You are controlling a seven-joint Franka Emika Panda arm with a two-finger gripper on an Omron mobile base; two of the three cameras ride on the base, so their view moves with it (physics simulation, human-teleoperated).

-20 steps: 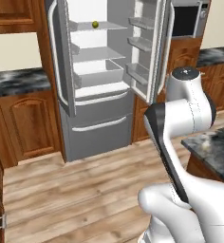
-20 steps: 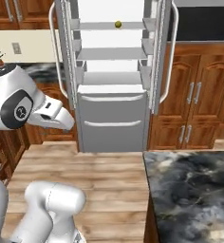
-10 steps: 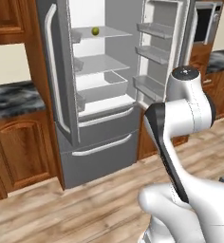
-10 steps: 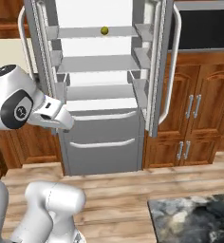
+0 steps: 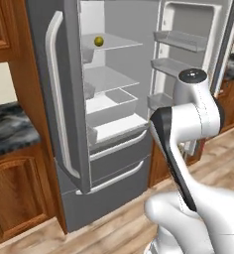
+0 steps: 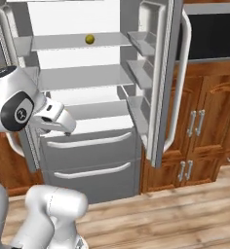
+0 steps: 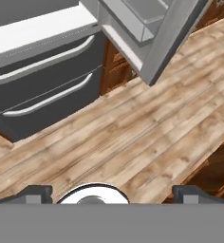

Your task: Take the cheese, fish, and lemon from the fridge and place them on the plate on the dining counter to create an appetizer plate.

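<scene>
The grey steel fridge (image 5: pixel 109 168) stands straight ahead with both doors swung open, showing its white shelves. The lemon (image 5: pixel 98 41) sits alone on the upper glass shelf, small and yellow-green, and the right base view shows the lemon (image 6: pixel 89 39) too. My gripper (image 7: pixel 115 194) is open with nothing between its fingertips (image 7: pixel 35 192). It hangs low, facing the wood floor in front of the fridge's lower drawer (image 7: pixel 38 71), well below the lemon. The cheese, fish, plate and dining counter are out of view.
The fridge's left door (image 5: pixel 64 99) and right door (image 6: pixel 161 82) stick out towards me on either side. Brown wood cabinets (image 6: pixel 200 131) and a dark built-in oven (image 6: pixel 209 34) stand right of the fridge. A marbled counter (image 5: pixel 10 129) lies to its left. Bare wood floor (image 7: pixel 147 133) is below.
The whole scene has shifted and grown: the base has driven closer to the fridge. The arm's pose looks the same, and the lemon stays on its shelf.
</scene>
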